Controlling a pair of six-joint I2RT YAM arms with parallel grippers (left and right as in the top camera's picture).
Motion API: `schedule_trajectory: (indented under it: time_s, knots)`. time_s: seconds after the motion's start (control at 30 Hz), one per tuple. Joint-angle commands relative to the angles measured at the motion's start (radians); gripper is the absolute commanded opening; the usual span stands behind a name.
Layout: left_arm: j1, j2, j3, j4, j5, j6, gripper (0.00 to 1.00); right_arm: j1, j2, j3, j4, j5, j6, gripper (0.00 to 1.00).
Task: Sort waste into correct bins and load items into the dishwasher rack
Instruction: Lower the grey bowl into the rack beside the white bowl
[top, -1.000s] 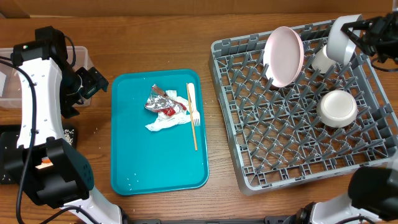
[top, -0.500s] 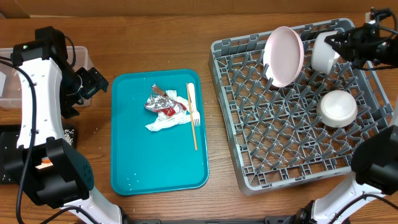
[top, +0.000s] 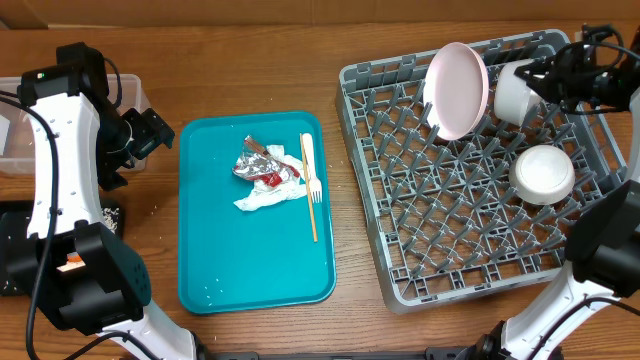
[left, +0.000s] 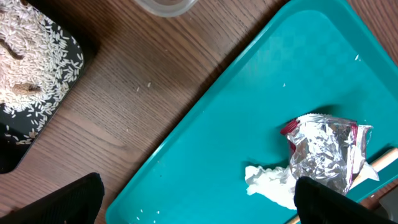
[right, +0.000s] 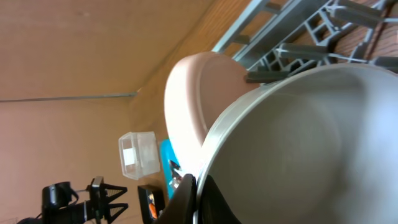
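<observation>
White bowl (top: 513, 92), round, smooth, tilted over rack (top: 450, 222)

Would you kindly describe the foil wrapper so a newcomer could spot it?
Find the teal tray left of the grey rack. In its upper half, the wrapper is the crinkled silver-and-red piece, unlike the white napkin and fork beside it.

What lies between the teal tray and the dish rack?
Nothing: the overhead view shows only a bare strip of wooden table between tray and rack.
</observation>
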Motion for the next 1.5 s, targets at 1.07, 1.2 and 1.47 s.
schedule_trajectory:
  time_s: [1.07,1.2,1.47]
  knots:
    - [-0.002,-0.010,0.021,-0.008,-0.014,0.019,1.00,-0.012,-0.059,-0.042,-0.048,0.061,-0.060,0.04]
    - [-0.002,-0.009,0.021,-0.002,-0.014,0.019,1.00,-0.013,-0.159,-0.037,-0.066,0.186,-0.059,0.04]
    - [-0.002,-0.009,0.021,-0.005,-0.015,0.020,1.00,-0.013,-0.278,-0.038,-0.222,0.123,-0.061,0.04]
